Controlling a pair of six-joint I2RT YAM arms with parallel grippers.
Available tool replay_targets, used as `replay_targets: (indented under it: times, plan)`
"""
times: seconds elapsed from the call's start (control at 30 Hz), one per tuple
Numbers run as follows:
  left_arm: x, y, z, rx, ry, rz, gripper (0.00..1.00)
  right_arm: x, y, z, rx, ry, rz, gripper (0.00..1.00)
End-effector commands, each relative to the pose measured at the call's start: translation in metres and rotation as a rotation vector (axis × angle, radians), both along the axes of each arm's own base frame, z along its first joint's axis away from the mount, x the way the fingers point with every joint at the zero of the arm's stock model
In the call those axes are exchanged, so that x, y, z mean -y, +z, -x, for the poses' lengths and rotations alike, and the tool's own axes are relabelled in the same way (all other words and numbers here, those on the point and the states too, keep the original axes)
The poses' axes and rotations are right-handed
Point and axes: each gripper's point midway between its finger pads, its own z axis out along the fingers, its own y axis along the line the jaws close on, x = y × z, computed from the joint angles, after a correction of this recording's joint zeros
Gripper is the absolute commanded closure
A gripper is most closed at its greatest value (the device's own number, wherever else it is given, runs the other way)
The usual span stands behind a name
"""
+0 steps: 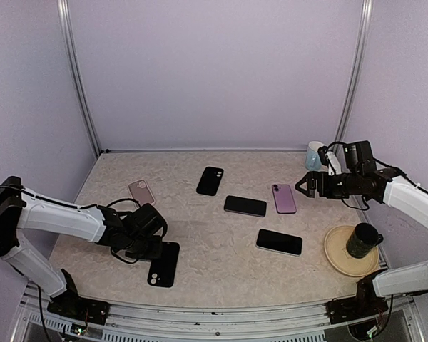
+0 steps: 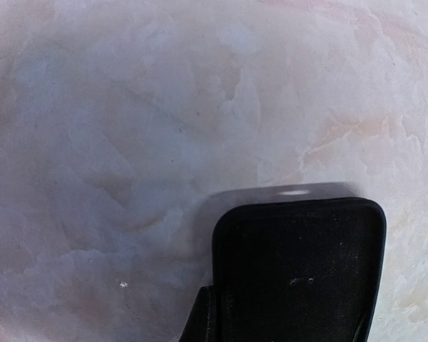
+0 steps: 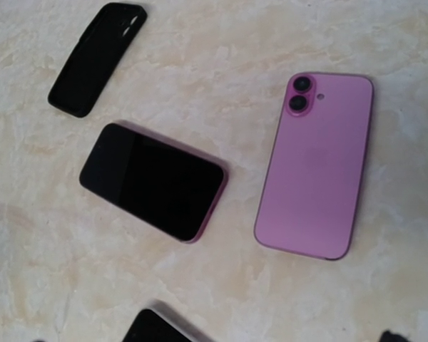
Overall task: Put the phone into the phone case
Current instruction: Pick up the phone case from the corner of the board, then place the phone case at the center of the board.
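The left gripper (image 1: 153, 248) sits low at the edge of a black phone case (image 1: 164, 265) lying flat near the front of the table (image 1: 221, 278). I cannot tell whether its fingers grip it. The right gripper (image 1: 303, 184) hovers above a pink phone (image 3: 315, 165), which lies back up beside a dark-screened phone (image 3: 153, 180). Its fingers are open and empty.

Black case (image 2: 299, 271) — blurred, lower end cut off by the frame.

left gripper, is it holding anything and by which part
Probably the case, at the end away from its camera cutout. The left gripper covers that end, but its fingers are hidden, so not certain.
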Motion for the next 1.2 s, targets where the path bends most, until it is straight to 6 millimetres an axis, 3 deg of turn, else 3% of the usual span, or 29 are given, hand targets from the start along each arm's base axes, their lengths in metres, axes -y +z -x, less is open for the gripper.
replay_targets:
  times: [0.0, 0.3, 0.6, 0.83, 1.07, 1.17]
  plan:
    - [0.003, -0.008, 0.003, -0.018, -0.032, -0.035, 1.0, -0.001, 0.003, 0.005, 0.023, 0.007, 0.007, 0.0]
    - [0.023, 0.008, -0.012, 0.026, -0.112, -0.064, 1.0, 0.0, 0.009, 0.009, 0.039, 0.008, -0.003, 0.0]
    - [0.075, 0.05, -0.036, 0.121, -0.355, -0.031, 1.0, -0.002, 0.012, 0.015, 0.041, 0.014, -0.024, 0.0]
    - [0.111, 0.071, -0.053, 0.159, -0.576, -0.079, 1.0, -0.002, 0.014, 0.019, 0.049, 0.017, -0.035, 0.0]
    - [0.135, 0.07, -0.055, 0.139, -0.802, -0.129, 1.0, -0.001, 0.015, 0.025, 0.053, 0.018, -0.04, 0.0]
    - [0.141, 0.079, -0.052, 0.175, -0.896, -0.126, 1.0, 0.0, 0.015, 0.028, 0.052, 0.018, -0.042, 0.0]
